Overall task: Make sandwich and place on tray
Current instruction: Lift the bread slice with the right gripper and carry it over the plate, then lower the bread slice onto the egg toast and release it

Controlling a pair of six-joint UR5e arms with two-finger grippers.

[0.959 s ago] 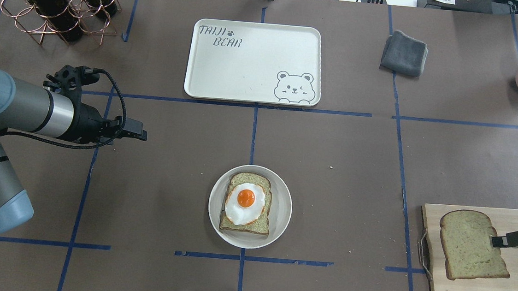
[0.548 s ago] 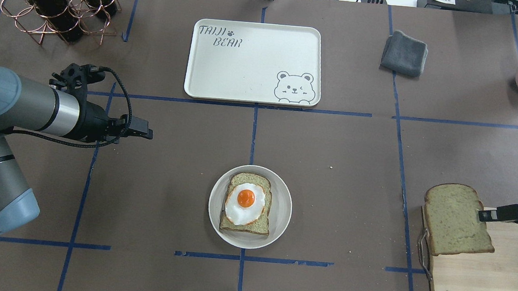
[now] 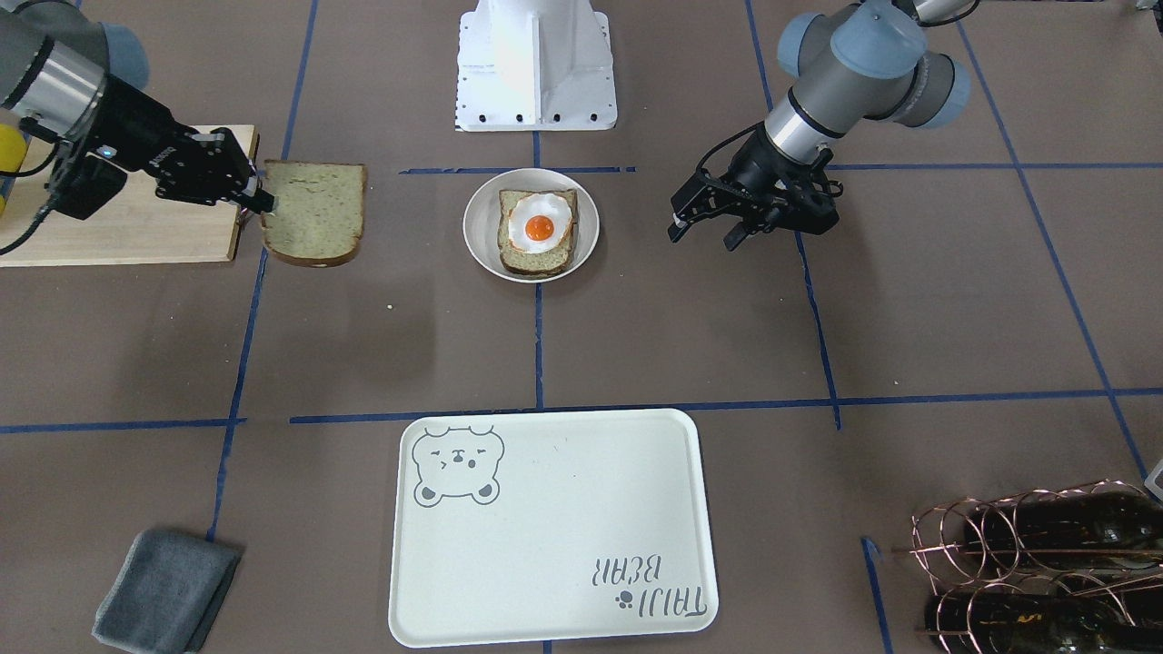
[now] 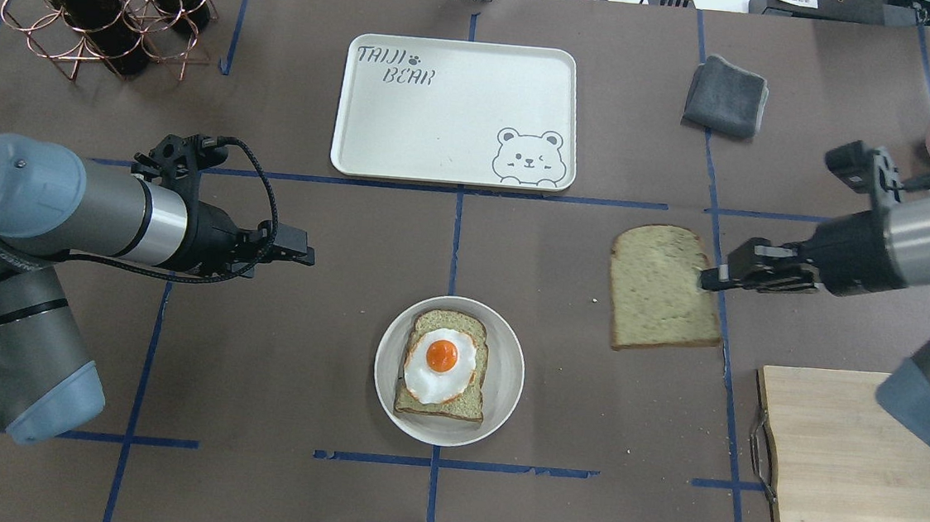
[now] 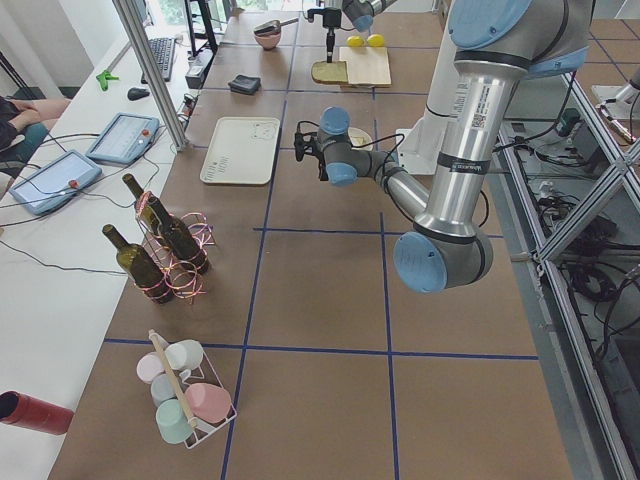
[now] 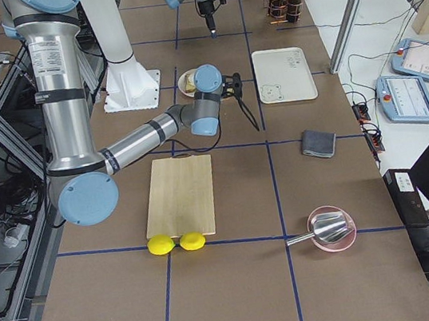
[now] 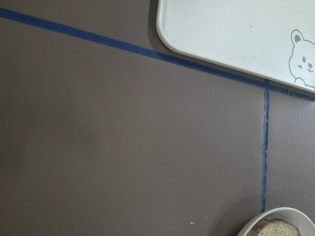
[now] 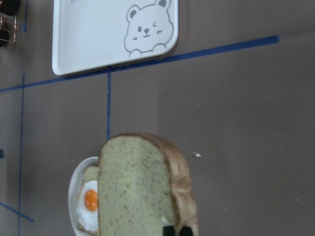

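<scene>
Reference frame: using clock directions in the overhead view, with 12 o'clock pointing away from the robot base.
Step in hand: judging it as the transfer of the second slice to the stack; sandwich not yet closed.
Right gripper: clamping on the 3 o'clock edge of the pale, brown-crusted, square top bread slice; holding it roughly flat.
Top bread slice position: hanging at about 2 o'clock from the small round white plate, well apart from it; sitting off the rectangular wooden cutting board, which is lying at 4 o'clock from the plate.
Wrist check: showing the top bread slice in the right wrist view, with plate and egg partly hidden behind it.
Stack on plate: pale, brown-crusted bottom bread slice lying on the plate; white fried egg with orange yolk resting on top of it.
Left gripper: standing with fingers apart and holding nothing; hovering at 10 o'clock from the plate.
Large cream rectangular tray with grey bear drawing: sitting at 12 o'clock from the plate, bearing no part of the sandwich.
Next move, as judged: travelling toward 8 o'clock until centred over the egg; squaring the crust edges with the bottom bread slice; lowering gently before releasing, avoiding sliding the egg.
Remaining after that: moving the finished sandwich to the tray.
</scene>
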